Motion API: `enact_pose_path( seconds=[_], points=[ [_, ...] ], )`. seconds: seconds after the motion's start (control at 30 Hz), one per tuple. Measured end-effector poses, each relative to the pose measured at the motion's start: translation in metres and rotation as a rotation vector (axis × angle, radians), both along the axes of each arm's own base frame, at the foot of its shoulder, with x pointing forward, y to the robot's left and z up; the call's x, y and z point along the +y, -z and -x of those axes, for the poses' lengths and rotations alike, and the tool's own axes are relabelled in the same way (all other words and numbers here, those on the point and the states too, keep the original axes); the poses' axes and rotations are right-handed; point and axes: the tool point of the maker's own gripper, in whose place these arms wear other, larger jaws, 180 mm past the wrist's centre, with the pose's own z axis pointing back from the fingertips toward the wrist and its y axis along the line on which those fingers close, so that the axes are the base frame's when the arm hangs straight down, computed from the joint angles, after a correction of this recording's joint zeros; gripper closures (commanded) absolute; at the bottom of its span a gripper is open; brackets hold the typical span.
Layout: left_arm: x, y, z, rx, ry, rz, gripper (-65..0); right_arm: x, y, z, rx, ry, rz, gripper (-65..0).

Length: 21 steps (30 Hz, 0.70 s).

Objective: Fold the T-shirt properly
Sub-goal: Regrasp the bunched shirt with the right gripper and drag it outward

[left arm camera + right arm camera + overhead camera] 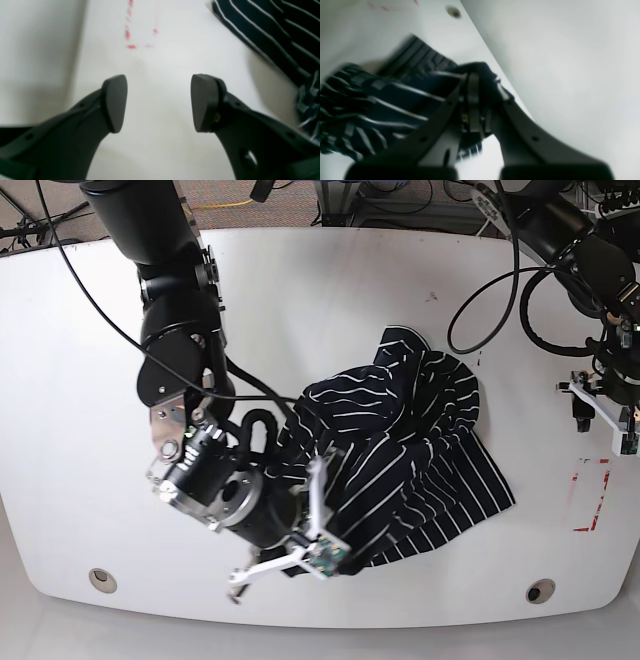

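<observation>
1. The right hand is seen pressed together on a bunched fold of the T-shirt; in the right wrist view the dark striped fabric is pinched between the two pads and rises over the fingertips.
2. In the base view, the right hand is located at the near edge of the T-shirt, close to the front edge of the table. The white finger frames are seen against the dark cloth.
3. The left hand is spread, with both black pads well apart. Nothing is held between them; only bare table surface is seen in the gap.
4. In the base view, the left hand is positioned over the right side of the table, apart from the garment.
5. The T-shirt is crumpled in a loose heap at the centre of the table, slightly toward the right. Thin white stripes are seen across the dark fabric, and one flat portion is spread toward the front right.
6. In the left wrist view, a striped edge of the T-shirt is seen at the upper right, beside the hand but not touched by it.
7. Red markings are seen on the table near its right edge, between the garment and the table rim.
8. A round hole is seen in the table near the front right corner.
</observation>
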Motion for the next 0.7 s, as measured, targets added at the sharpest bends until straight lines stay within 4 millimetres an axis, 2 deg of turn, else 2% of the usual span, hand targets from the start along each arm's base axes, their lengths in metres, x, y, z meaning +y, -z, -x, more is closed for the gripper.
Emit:
enact_pose_path(
  seconds=[0.07,0.1,0.23,0.33,0.43,0.57,0.7],
  points=[
    [-0.010,0.020,-0.006,0.044,0.003,0.058,-37.9,-0.028,0.010,-0.008,0.028,0.098,0.010,0.0],
    [-0.018,0.029,-0.011,0.061,0.019,0.089,-37.9,-0.035,0.015,-0.009,0.043,0.124,0.007,0.0],
    [-0.030,0.049,-0.025,0.077,0.011,0.193,-37.9,-0.033,0.018,-0.005,0.061,0.099,-0.044,0.0],
    [-0.042,0.065,-0.030,0.105,0.015,0.258,-37.9,-0.053,0.018,-0.008,0.061,0.158,-0.073,0.0],
    [-0.053,0.081,-0.032,0.132,0.024,0.307,-37.9,-0.072,0.027,-0.006,0.078,0.210,-0.056,0.0],
    [-0.080,0.101,-0.055,0.095,0.053,0.427,-37.9,-0.078,0.030,-0.009,0.085,0.230,-0.040,0.0],
    [-0.096,0.123,-0.057,0.139,0.066,0.498,-37.9,-0.071,0.023,0.001,0.057,0.187,-0.073,0.0]
  ],
)
